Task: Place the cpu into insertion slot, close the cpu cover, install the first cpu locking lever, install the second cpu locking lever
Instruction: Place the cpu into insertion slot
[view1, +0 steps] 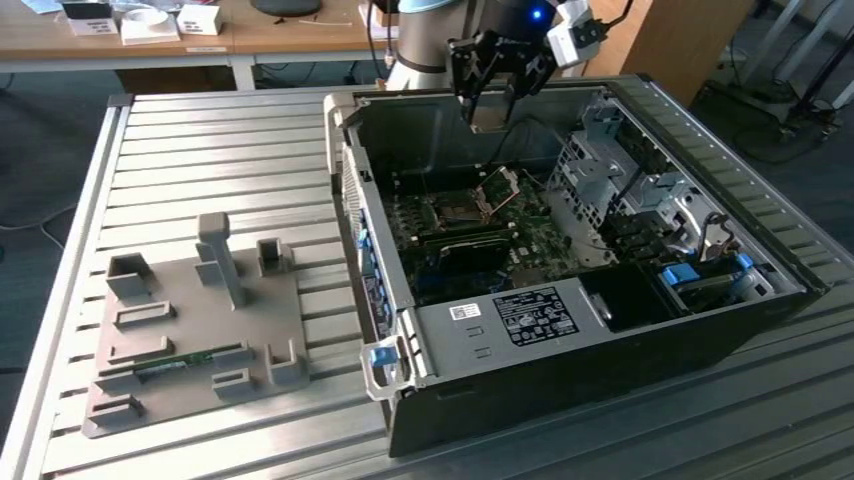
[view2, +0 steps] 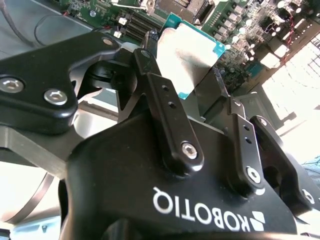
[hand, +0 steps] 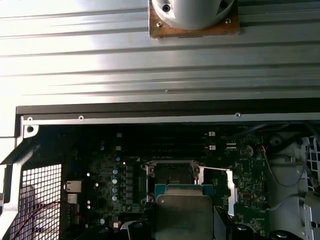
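Observation:
My gripper (view1: 491, 112) hangs above the back of the open grey computer case (view1: 534, 350), shut on the cpu (view1: 490, 118). In both wrist views the cpu (view2: 192, 52) (hand: 182, 212) is a pale silvery square on a teal-edged board, pinched by its edges between the black fingers (view2: 162, 95). Below it on the motherboard lies the insertion slot (view1: 458, 207) (hand: 171, 175) (view2: 189, 6), dark in the centre with a metal rim. The cpu cover (view1: 501, 188) (hand: 230, 186) stands raised beside the slot on the exterior view's right. The cpu is well above the slot, not touching it.
The case lies on a slatted metal table (view1: 214, 150). Its walls and silver drive cages (view1: 627, 190) surround the motherboard. A grey fixture plate (view1: 200, 330) with upright posts and a green memory stick (view1: 174, 362) sits at the exterior view's left. A wooden desk (view1: 267, 35) stands behind.

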